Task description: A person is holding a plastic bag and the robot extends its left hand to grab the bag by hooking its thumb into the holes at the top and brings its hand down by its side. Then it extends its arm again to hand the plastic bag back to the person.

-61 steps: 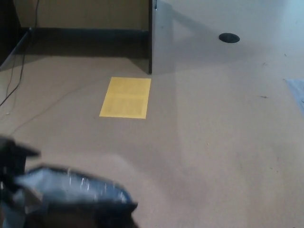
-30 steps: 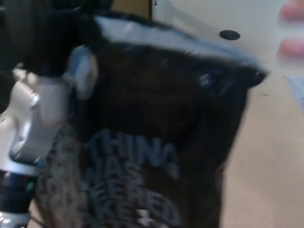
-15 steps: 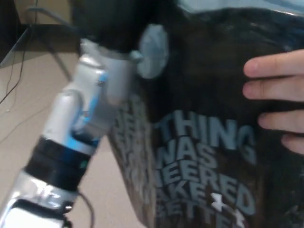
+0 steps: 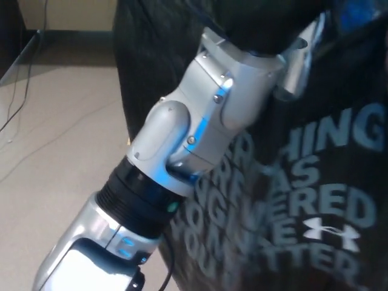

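Note:
A black plastic bag (image 4: 315, 200) with pale lettering fills the right and upper part of the head view. It hangs close in front of the camera. My left arm (image 4: 194, 139) rises from the lower left to the upper right, its silver wrist in front of the bag. My left hand (image 4: 260, 21) is a dark shape at the top edge, merging with the bag's top, and the bag hangs from it. The thumb and the bag's holes are hidden. No person's hand shows. My right hand is out of view.
Tan floor (image 4: 54, 151) shows at the left, with a thin cable (image 4: 15, 109) trailing across it. A dark baseboard (image 4: 66, 39) runs along the wall at the top left. The bag hides everything to the right.
My left arm has swung up and to the right with the bag, which now covers more of the view. The person's fingers seen at the right edge are gone from sight.

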